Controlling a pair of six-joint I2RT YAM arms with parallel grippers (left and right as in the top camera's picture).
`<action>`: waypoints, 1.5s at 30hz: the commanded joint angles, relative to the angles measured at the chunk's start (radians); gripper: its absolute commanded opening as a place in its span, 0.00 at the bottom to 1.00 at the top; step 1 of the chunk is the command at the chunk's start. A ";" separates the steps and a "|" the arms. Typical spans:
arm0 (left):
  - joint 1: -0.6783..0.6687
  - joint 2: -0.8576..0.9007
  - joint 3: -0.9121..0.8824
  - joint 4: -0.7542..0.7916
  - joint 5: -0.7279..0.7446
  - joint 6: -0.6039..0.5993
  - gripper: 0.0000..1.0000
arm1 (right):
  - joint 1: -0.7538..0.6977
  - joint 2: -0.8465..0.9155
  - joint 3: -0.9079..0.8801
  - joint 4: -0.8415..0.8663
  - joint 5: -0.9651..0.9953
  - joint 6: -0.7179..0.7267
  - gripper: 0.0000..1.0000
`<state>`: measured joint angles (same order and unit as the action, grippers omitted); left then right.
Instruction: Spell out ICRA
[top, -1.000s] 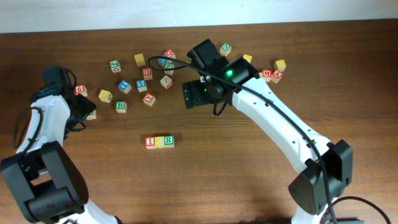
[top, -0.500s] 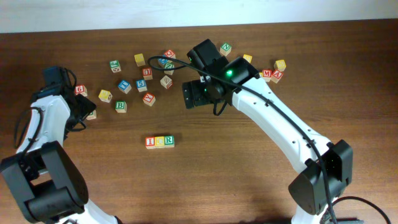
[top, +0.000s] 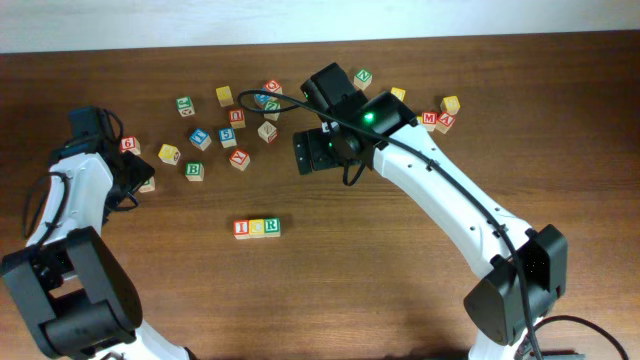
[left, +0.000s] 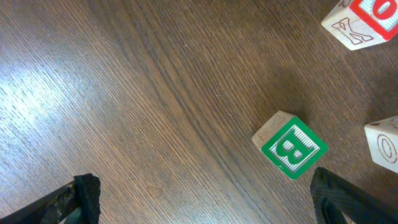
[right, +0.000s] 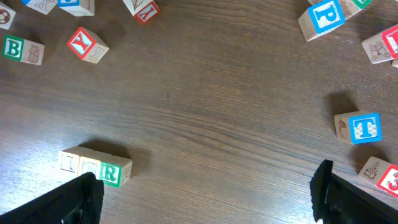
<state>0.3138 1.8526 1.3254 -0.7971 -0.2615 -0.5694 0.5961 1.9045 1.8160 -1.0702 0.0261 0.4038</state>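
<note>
Left claw (left: 205, 202): released, jaws spread wide, nothing between them; it hangs over bare wood at the left edge of the tabletop (top: 330, 290).
B cube (left: 290, 147): green letter, lying flat just inside the left claw's right finger, not touching it.
Loose cubes (top: 228, 137): scattered across the far part of the tabletop, between the two arms and behind the right one.
I cube (top: 241, 228): red letter, left end of a short row in front of the scatter, well apart from it.
C cube (top: 257, 227): yellow face, middle of the row, touching the I cube.
R cube (top: 271, 226): green letter, right end of the row, touching the C cube.
Right claw (right: 205, 199): released, jaws spread wide and empty, hanging above the tabletop behind and to the right of the row.
T cube (right: 364, 127): blue letter, near the right claw's right finger.
A cube (top: 445, 122): red letter, far right of the scatter, touching a red M cube (top: 429, 119); the letter is too small to read with certainty.
</note>
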 joint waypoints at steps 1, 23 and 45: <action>0.002 -0.022 -0.004 -0.001 -0.004 -0.003 0.99 | -0.002 -0.011 0.017 0.000 0.009 -0.007 0.98; 0.002 -0.022 -0.004 -0.001 -0.004 -0.003 0.99 | -0.002 -0.011 0.017 0.005 0.009 -0.006 0.98; 0.002 -0.022 -0.004 -0.001 -0.004 -0.003 0.99 | -0.003 -0.011 0.017 0.023 0.013 -0.007 0.98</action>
<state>0.3138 1.8526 1.3254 -0.7971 -0.2619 -0.5694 0.5961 1.9045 1.8160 -1.0470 0.0265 0.3962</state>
